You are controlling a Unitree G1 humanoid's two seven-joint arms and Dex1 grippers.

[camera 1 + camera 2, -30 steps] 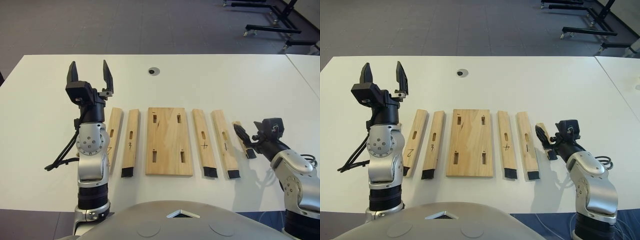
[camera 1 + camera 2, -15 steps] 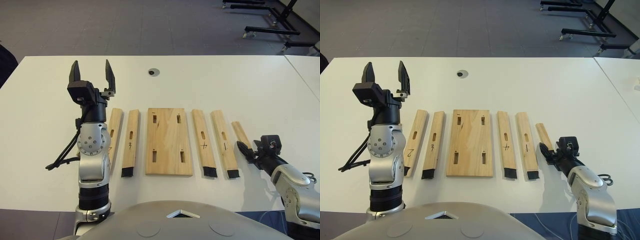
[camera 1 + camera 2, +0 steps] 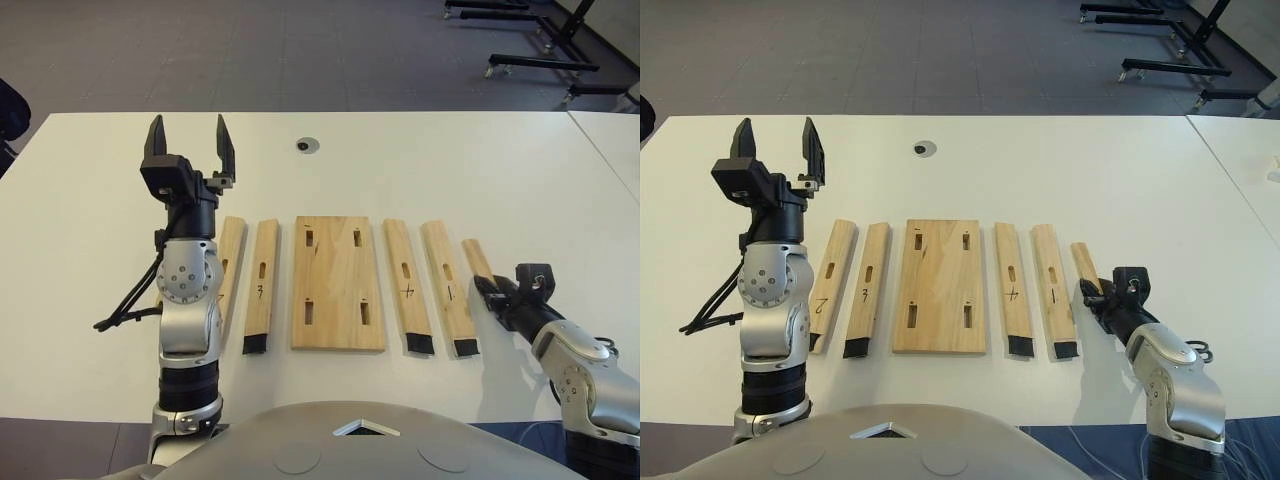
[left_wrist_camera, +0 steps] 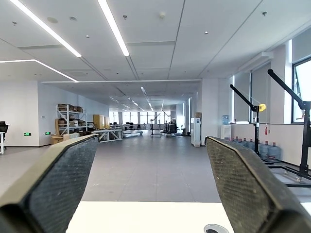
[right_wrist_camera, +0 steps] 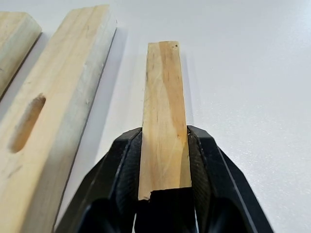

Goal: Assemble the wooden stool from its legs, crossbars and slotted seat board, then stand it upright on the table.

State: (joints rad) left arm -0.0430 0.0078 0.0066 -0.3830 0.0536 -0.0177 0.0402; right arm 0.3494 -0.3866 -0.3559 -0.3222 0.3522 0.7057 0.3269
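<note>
Looks like a big open hall: grey floor (image 3: 250,50), strip lights (image 4: 112,24) overhead, black wheeled stands (image 3: 545,62) behind the white table (image 3: 450,160).

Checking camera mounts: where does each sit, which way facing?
Eye views: head, looking forward-down at the table and seat board; both arms show.
Left wrist view: upright left arm, facing level across the room; open left gripper frames it.
Right wrist view: low over the table, facing along the crossbar clamped in the right gripper.
Shared: eye and right wrist views show that crossbar.

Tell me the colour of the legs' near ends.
Black tips on pale wood legs; clearest in the left eye view.
</note>
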